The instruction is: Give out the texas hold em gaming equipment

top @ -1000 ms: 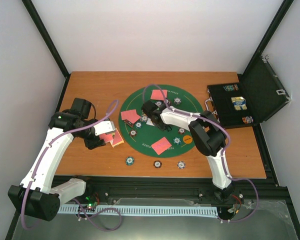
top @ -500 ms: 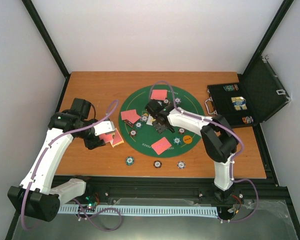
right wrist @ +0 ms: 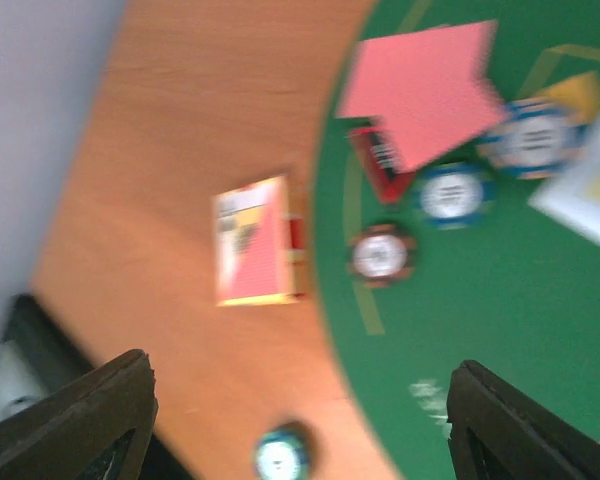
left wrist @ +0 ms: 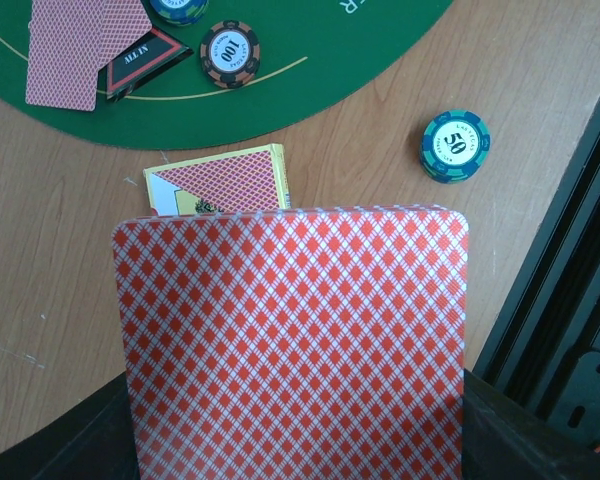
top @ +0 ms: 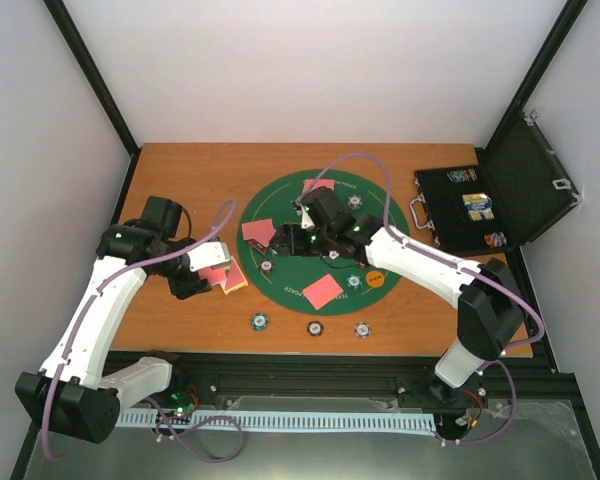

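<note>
The card (left wrist: pixel 290 340) has a red-and-white diamond back. The left gripper (top: pixel 215 272) pinches it. The right gripper (right wrist: pixel 300 428) is spread wide, empty.

The red-and-white lattice-backed playing card (left wrist: pixel 295 340) shows a fine diamond pattern, and the yellow card box (left wrist: pixel 218 180) bears the same red lattice. The orange-brown wooden desk (left wrist: pixel 60 300) has a faint grain, and the teal round poker chip (left wrist: pixel 456 146) has pale edge stripes and a white face. The dark green round felt mat (left wrist: pixel 300 35) carries a thin yellow line, the brown-and-black striped round chip (left wrist: pixel 229 54) a white centre, and the black triangular marker (left wrist: pixel 145 62) a red edge and white lettering.
</note>
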